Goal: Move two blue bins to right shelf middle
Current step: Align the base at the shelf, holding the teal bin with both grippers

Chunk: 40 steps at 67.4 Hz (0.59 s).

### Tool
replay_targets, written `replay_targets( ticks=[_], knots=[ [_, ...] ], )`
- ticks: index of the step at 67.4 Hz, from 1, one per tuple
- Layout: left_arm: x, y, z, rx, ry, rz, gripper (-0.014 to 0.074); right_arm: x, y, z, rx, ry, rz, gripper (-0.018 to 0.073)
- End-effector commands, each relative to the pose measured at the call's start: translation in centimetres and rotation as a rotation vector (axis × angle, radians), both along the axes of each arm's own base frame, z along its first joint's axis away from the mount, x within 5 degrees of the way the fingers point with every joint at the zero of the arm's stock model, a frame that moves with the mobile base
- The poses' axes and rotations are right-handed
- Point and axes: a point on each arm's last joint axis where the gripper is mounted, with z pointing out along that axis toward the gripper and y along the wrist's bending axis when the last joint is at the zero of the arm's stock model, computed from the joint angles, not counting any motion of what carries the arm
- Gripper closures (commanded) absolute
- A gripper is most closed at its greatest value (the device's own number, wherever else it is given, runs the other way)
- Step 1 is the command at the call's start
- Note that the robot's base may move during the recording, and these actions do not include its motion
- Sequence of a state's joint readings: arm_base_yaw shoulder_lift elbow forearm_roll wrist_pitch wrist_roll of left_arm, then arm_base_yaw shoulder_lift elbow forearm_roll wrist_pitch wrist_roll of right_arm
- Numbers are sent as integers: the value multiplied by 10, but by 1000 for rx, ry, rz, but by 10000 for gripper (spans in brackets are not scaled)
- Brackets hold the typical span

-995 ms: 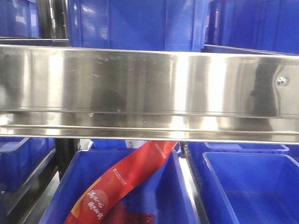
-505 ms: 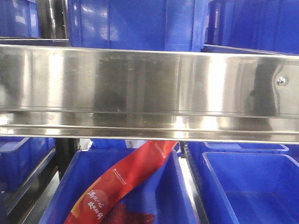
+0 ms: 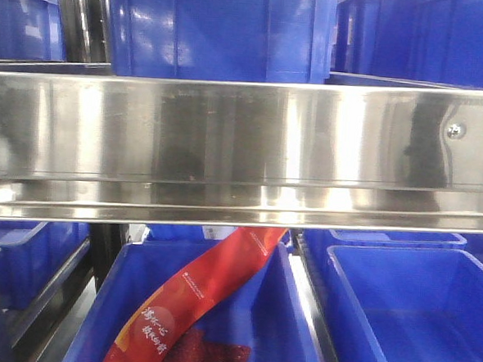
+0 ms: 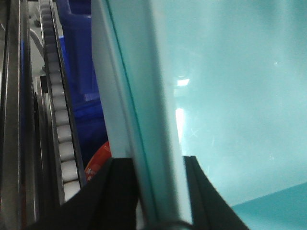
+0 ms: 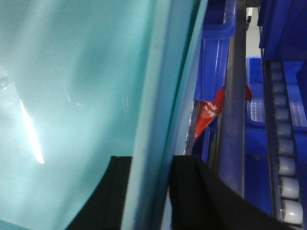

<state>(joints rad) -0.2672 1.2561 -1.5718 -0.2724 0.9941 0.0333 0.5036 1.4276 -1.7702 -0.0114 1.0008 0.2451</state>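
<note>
Both claws are clamped on a pale cyan bin: left gripper pinching one wall, right gripper the opposite one, looks like. Front cam shows the steel shelf rail and blue bins, no cyan bin visible there.

The front view shows one wide steel shelf rail with one screw head, several dark blue bins above it, several dark blue bins below it, and one red banner. Each wrist view shows one pale cyan bin wall and one roller track
</note>
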Motion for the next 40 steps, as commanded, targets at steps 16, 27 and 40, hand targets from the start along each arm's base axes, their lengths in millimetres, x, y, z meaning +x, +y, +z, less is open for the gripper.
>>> replay_targets(
  ticks=[16,27,40],
  knots=[
    [35,-17,-42,42,233,-63,707,27,12,-40,-85,107,-9,721],
    [50,-18,-64,100,296,-48,707,46,22,-72,-131,188,-7,721],
    [56,-18,-83,125,333,-37,707,61,31,-94,-159,238,-7,721]
  ],
)
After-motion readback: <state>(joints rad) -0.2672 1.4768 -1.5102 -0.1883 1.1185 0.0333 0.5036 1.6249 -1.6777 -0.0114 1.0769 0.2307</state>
